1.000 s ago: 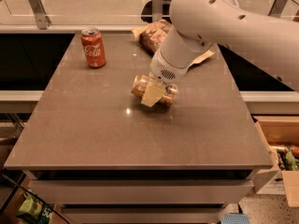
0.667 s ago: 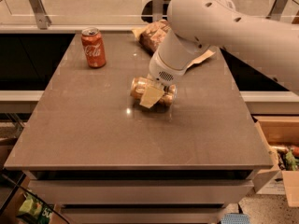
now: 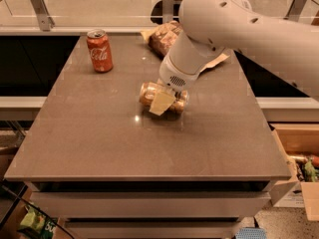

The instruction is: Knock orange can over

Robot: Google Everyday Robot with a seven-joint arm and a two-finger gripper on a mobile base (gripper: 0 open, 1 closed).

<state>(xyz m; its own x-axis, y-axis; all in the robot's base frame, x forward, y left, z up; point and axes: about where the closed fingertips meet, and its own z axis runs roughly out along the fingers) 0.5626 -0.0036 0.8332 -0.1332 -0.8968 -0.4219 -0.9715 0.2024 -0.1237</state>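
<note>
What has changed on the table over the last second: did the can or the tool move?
Nothing visible. The orange can lies on its side in the middle of the table as before, with the tool low over it in the same spot. The red can still stands at the back left, and the bag is still at the back.

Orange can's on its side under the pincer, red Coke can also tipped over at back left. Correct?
Not quite. The camera view shows the red Coke can standing upright at the back left, not tipped over. The rest holds: the orange can lies on its side, with the pincer over it.
</note>
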